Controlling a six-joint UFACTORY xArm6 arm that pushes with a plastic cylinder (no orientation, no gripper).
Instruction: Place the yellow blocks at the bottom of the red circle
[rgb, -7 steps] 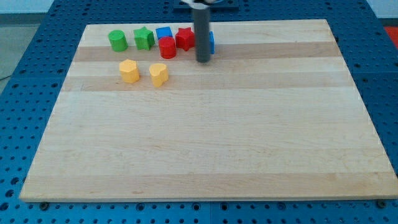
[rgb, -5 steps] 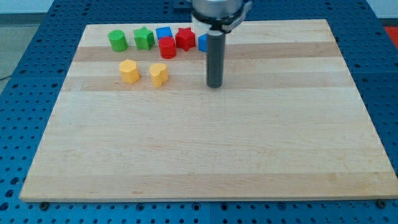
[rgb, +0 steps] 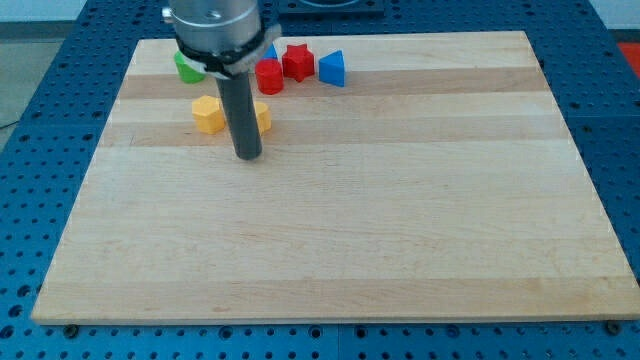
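Note:
The red circle block (rgb: 269, 76) stands near the view's top, left of centre. Below it lie two yellow blocks: a hexagon-like one (rgb: 207, 114) and another (rgb: 262, 115) mostly hidden behind my rod. My tip (rgb: 247, 156) rests on the board just below and between the two yellow blocks, closer to the right one. I cannot tell whether it touches either.
A red star (rgb: 296, 61) and a blue triangle block (rgb: 333, 68) sit right of the red circle. A green block (rgb: 186, 69) peeks out left of the rod; a blue block (rgb: 269, 51) is partly hidden. The wooden board (rgb: 400, 220) lies on a blue pegboard.
My tip has moved left and slightly down the view, from right of the yellow blocks to just below them. The rod now hides the green star and part of one yellow block.

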